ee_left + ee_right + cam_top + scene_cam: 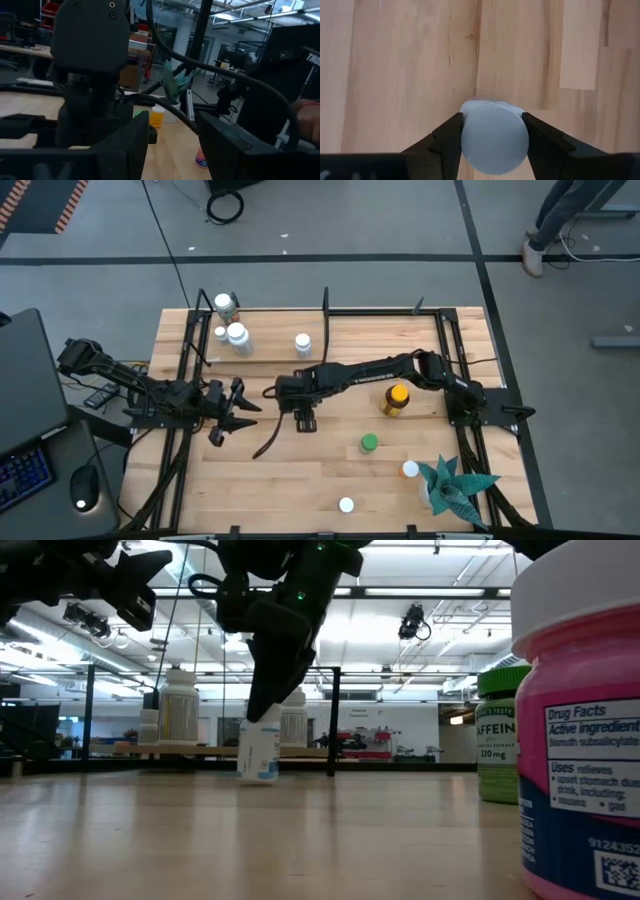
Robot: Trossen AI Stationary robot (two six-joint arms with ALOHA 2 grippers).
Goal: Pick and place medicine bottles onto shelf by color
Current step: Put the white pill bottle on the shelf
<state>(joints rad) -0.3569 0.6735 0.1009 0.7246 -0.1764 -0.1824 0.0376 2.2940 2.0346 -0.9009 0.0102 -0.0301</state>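
My right gripper [305, 420] reaches to the table's middle and is shut on a small white bottle [258, 750], whose white cap [494, 137] shows at the bottom of the right wrist view. The high view hides that bottle under the gripper. My left gripper [225, 418] hangs open at the table's left, touching nothing. Several white bottles [238, 337] stand on the light-wood shelf [265, 330] at the far left. An amber bottle with a yellow cap [396, 400], a green-capped one [369, 443] and two white-capped ones [410, 470] [346, 504] stand on the table. My right gripper pinches the white bottle at its cap [470, 125] between the two fingers [447, 142], coming from above and pointing down. The bottle hangs roughly upright below the fingers; whether its base [258, 778] touches the tabletop, I cannot tell.
A teal spiky plant [455, 485] stands at the near right corner. Black frame posts [325, 300] and a divider edge the shelf. A pink bottle [590, 740] and a green-capped bottle [505, 730] stand close to the low camera. A cable [268, 442] lies near the held bottle.
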